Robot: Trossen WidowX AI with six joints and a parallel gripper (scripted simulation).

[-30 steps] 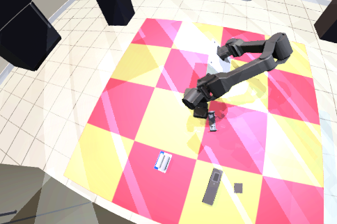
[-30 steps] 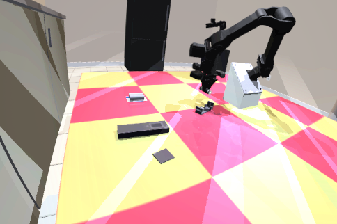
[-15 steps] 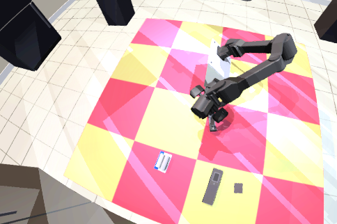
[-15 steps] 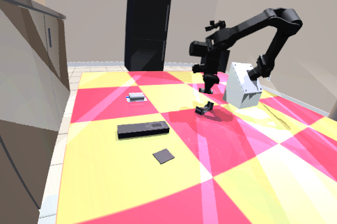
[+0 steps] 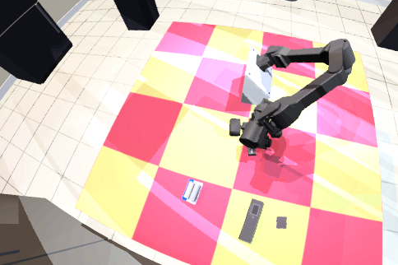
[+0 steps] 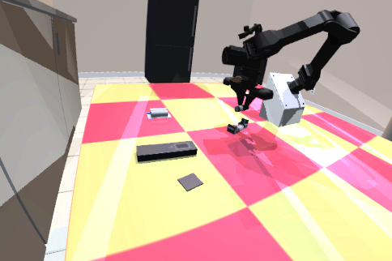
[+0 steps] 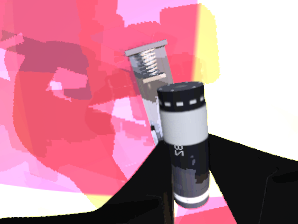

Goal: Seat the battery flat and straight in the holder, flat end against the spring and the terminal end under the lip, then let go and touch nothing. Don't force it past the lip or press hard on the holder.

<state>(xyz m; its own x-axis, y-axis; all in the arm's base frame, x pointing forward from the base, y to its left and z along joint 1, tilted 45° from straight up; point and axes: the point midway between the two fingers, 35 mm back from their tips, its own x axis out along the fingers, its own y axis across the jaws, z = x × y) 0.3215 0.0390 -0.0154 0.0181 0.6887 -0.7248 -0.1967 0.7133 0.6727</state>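
Note:
My gripper (image 6: 241,106) (image 7: 184,144) is shut on the battery (image 6: 238,109) (image 7: 184,127), a dark cylinder with a pale band. In the wrist view it stands lengthwise between the fingers, its dashed black end toward the top; which end carries the terminal I cannot tell. The small holder (image 5: 252,154) (image 6: 232,129) lies on the mat below the gripper. In the exterior view a gap shows between battery and holder. In the wrist view the holder's spring (image 7: 149,62) shows at its far end, slanted relative to the battery. The holder's other end and lip are hidden behind the battery and a finger.
A dark remote (image 5: 247,229) (image 6: 155,152) and a small flat cover (image 5: 281,222) (image 6: 190,181) lie on the checkered mat. A pack with two white cylinders (image 5: 192,192) (image 6: 159,113) lies farther left. The pale base block (image 5: 256,85) (image 6: 279,108) stands behind the gripper.

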